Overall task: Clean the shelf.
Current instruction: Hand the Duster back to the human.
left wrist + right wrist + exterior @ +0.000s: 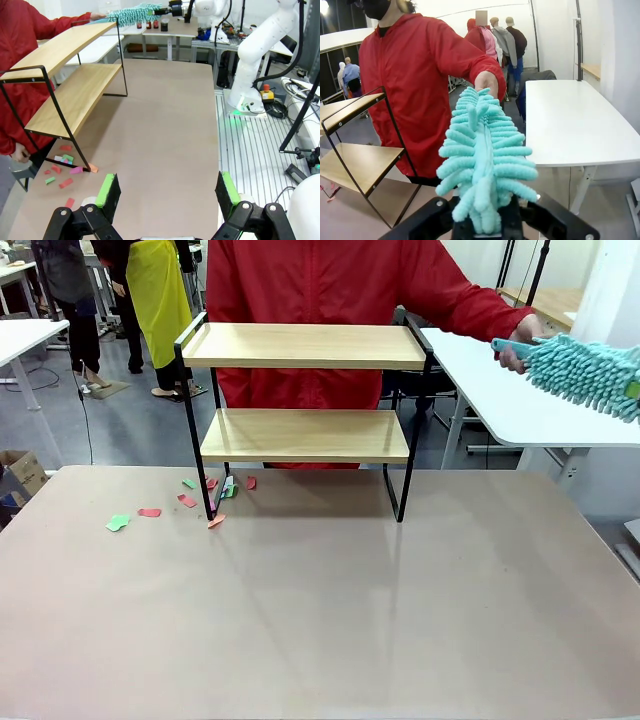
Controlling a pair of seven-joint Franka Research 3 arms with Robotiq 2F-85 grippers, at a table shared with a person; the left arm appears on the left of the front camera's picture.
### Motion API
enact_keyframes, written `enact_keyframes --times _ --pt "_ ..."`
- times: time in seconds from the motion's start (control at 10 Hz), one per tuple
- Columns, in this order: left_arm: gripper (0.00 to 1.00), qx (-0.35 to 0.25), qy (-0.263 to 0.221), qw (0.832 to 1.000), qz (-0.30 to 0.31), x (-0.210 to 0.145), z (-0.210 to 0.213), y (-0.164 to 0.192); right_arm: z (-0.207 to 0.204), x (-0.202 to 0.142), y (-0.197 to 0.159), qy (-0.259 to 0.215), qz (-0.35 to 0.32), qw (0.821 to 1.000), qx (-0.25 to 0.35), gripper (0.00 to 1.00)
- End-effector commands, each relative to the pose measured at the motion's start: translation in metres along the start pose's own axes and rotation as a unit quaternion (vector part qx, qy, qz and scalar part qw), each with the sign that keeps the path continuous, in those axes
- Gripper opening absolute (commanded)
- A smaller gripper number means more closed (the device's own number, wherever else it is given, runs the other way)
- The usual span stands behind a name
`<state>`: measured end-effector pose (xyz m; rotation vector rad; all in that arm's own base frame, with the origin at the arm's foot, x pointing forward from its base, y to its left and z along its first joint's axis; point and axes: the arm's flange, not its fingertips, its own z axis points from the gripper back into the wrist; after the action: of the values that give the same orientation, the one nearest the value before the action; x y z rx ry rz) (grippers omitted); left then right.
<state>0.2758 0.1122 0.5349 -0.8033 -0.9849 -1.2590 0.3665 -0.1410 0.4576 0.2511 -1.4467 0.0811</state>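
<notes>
Shelf (305, 435) stands upright on the far half of the worktop (320, 620), both wooden boards bare, directly in front of a person in a red jacket (330, 280). In the left wrist view the shelf (70, 75) sits at upper left, its black frame feet on the worktop.

Paper scraps (150, 512), red and green, lie on the worktop around the shelf's left front leg and further out to the left.

Left gripper (167, 192): fingers wide open, nothing between them, hovering above the near worktop, well apart from the shelf.

Right gripper (487, 220): fingers closed on one end of a teal duster (482, 160). The person's hand (486, 82) holds the duster's other end. In the front view the duster (580, 370) is at upper right, above a white side table (500, 390), to the right of the shelf and not touching it.
</notes>
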Motion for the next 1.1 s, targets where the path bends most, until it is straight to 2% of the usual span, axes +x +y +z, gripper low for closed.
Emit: enact_keyframes --times 0.0,0.3,0.4,0.5,0.6,0.9,1.0 --pt "1.0 0.001 -0.013 1.0 -0.01 0.001 -0.001 0.002 -0.001 0.0 0.001 -0.001 -0.001 1.0 -0.006 0.16" --pt "1.0 0.001 -0.013 1.0 -0.01 0.001 -0.001 0.002 -0.001 0.0 0.001 -0.001 -0.001 1.0 -0.006 0.16" --pt "1.0 0.001 -0.013 1.0 -0.01 0.001 -0.001 0.002 0.0 0.0 0.0 0.0 0.0 1.0 0.0 0.71" --pt "1.0 0.001 -0.013 1.0 -0.01 0.001 -0.001 0.002 0.004 0.006 0.003 -0.002 0.013 1.0 0.004 0.73" --pt "1.0 0.001 -0.013 1.0 -0.01 0.001 -0.001 0.002 0.006 0.012 0.004 -0.001 0.01 1.0 0.008 1.0" --pt "1.0 0.001 -0.013 1.0 -0.01 0.001 -0.001 0.002 0.02 0.048 -0.001 -0.021 -0.019 1.0 0.012 0.97" --pt "1.0 0.001 -0.013 1.0 -0.01 0.001 -0.001 0.002 0.024 0.062 -0.004 -0.033 -0.035 0.999 0.012 1.0"
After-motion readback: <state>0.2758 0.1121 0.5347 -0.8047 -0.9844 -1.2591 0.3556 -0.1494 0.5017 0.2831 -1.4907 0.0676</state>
